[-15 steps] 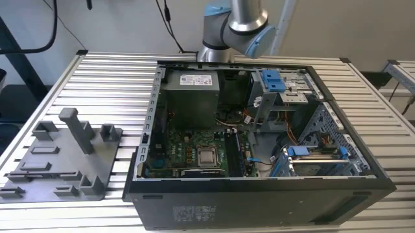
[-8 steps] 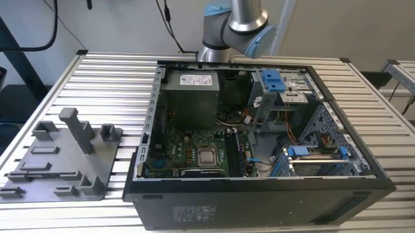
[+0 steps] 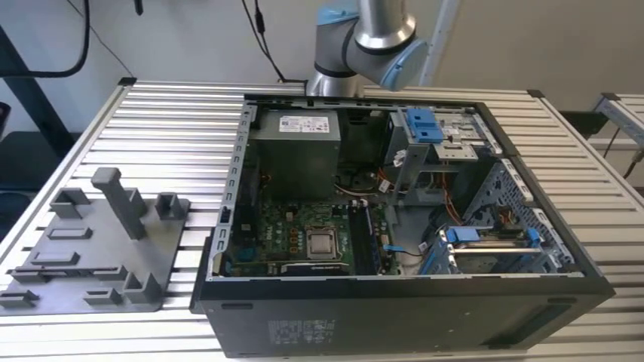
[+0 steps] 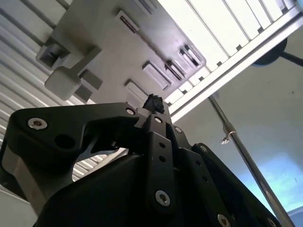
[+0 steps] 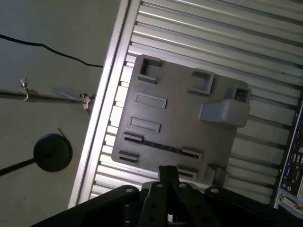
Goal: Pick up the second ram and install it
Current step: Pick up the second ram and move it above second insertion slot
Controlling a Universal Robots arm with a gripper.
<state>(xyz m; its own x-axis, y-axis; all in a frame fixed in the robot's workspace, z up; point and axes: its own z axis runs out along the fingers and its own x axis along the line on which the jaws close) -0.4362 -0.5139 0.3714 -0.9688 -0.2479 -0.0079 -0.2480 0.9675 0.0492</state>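
Arm point(image 3: 367, 38) high behind case point(image 3: 403, 320), jaws facing grey tray point(image 5: 175, 113)

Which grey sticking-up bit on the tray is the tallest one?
The long post with the wide top, standing on the grey tray. It rises well above the short blocks around it.
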